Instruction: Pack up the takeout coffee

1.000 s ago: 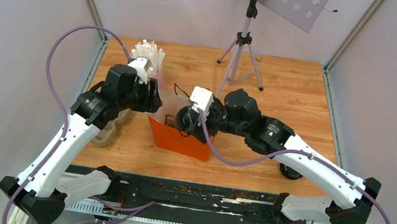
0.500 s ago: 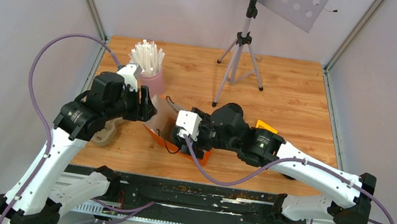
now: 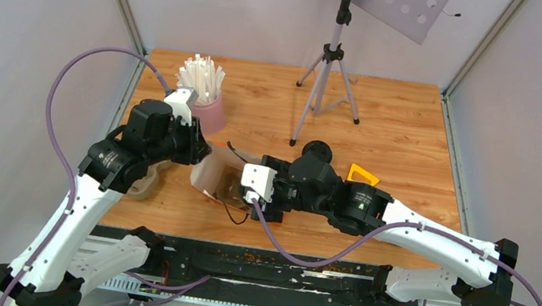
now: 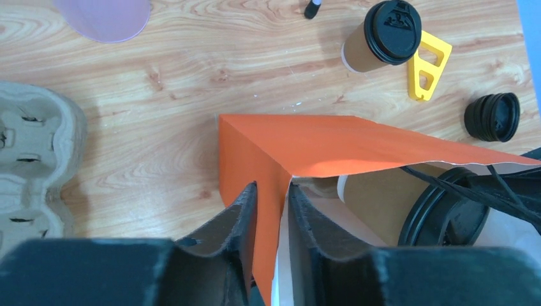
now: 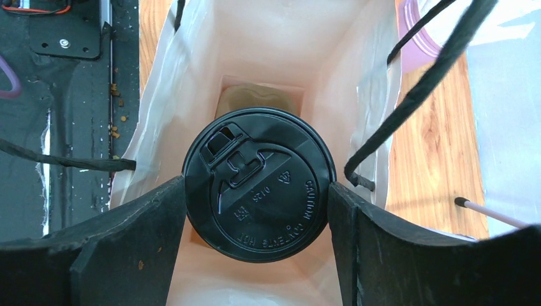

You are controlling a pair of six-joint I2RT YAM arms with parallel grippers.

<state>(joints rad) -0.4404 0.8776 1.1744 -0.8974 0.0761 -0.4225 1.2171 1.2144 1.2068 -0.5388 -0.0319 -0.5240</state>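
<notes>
- Pinching the orange bag (image 4: 332,143) by one edge, the left gripper (image 4: 273,191) is narrow, both fingers pressed on the paper wall.
- The right gripper (image 5: 257,197) stands wide, clamped on the coffee cup (image 5: 255,153) at its black lid.
- The cup sits inside the bag's open mouth.
- A second cup (image 4: 376,44), a yellow piece (image 4: 429,67) and a loose lid (image 4: 492,116) rest on the table (image 4: 159,95) beyond the bag.

The left gripper (image 4: 271,194) pinches the orange paper bag (image 4: 332,145) by its wall. A lidded coffee cup (image 4: 389,205) shows inside the bag's mouth. A pulp cup tray (image 4: 32,159) sits at the left.
</notes>
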